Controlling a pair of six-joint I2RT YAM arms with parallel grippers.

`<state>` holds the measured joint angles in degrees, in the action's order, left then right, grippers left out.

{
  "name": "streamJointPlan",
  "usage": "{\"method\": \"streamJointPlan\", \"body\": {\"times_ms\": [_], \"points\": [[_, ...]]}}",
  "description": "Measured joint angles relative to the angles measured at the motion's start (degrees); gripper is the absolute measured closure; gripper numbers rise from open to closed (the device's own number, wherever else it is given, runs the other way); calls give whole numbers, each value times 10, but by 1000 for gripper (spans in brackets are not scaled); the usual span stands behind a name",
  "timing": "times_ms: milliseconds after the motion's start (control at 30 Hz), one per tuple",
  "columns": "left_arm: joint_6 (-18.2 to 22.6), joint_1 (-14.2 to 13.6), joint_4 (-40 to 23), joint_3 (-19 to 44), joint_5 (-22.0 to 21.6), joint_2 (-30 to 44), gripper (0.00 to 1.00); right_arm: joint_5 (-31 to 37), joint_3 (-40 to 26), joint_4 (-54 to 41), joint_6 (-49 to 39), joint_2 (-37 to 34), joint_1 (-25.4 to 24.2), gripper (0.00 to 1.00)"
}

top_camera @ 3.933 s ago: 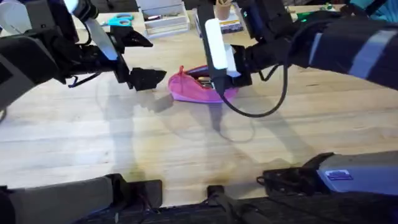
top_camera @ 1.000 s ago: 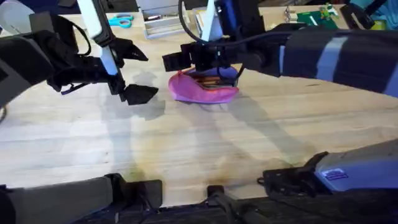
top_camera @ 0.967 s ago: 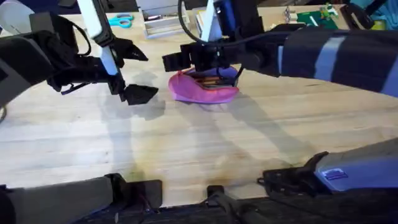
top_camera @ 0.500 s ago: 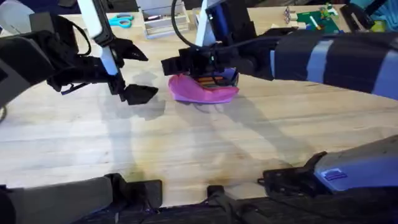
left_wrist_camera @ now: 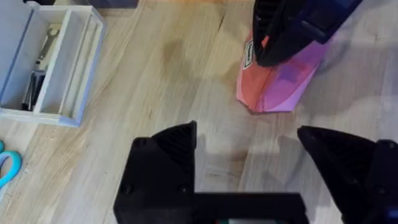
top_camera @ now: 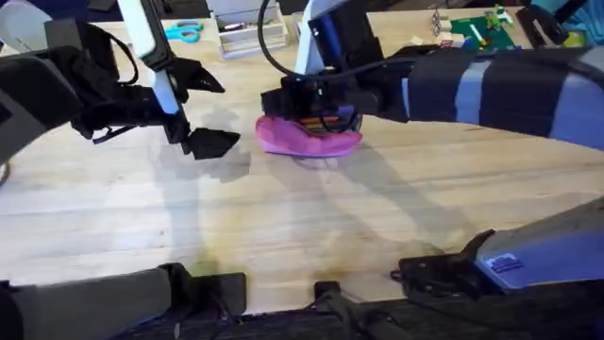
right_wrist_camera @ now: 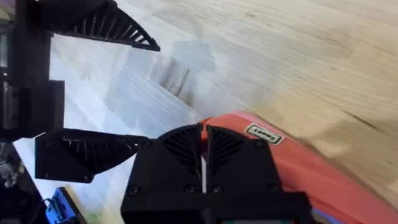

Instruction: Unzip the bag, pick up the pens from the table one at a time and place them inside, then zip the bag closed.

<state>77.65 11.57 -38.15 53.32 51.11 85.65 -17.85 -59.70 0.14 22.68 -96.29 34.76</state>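
Observation:
The pink bag [top_camera: 304, 138] lies on the table [top_camera: 302, 217] at centre back, and slim dark and orange shapes that look like pens [top_camera: 326, 122] show in its mouth. My right gripper [top_camera: 285, 101] hangs over the bag's left end. In the right wrist view its fingers [right_wrist_camera: 180, 152] are pressed together on a thin red strip, the zipper pull, at the tip of the bag [right_wrist_camera: 305, 165]. My left gripper [top_camera: 206, 110] hovers open just left of the bag, holding nothing. In the left wrist view the left gripper [left_wrist_camera: 249, 155] faces the bag [left_wrist_camera: 280, 93] under the right gripper [left_wrist_camera: 292, 31].
Blue scissors [top_camera: 181, 31] and a clear organiser box [top_camera: 247, 34] sit at the back edge, and green parts [top_camera: 477, 26] lie at the back right. The left wrist view shows the white organiser [left_wrist_camera: 53, 62]. Bare wood stretches in front of the bag.
The right arm has swung from the bag's middle to its left end. The left gripper shifted slightly toward the front and has since held still.

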Motion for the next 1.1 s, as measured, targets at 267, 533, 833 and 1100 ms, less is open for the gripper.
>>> {"method": "streamJointPlan", "body": {"times_ms": [267,533,833,1100], "points": [[0,0,0,0,0,0,8,0,0,-1,0,2,0,969],[0,0,0,0,0,0,7,0,0,-18,-4,30,0,970],[0,-12,0,0,19,0,8,2,0,-32,-4,48,0,970],[0,-63,4,0,49,37,7,2,0,-32,-4,48,1,970]]}}
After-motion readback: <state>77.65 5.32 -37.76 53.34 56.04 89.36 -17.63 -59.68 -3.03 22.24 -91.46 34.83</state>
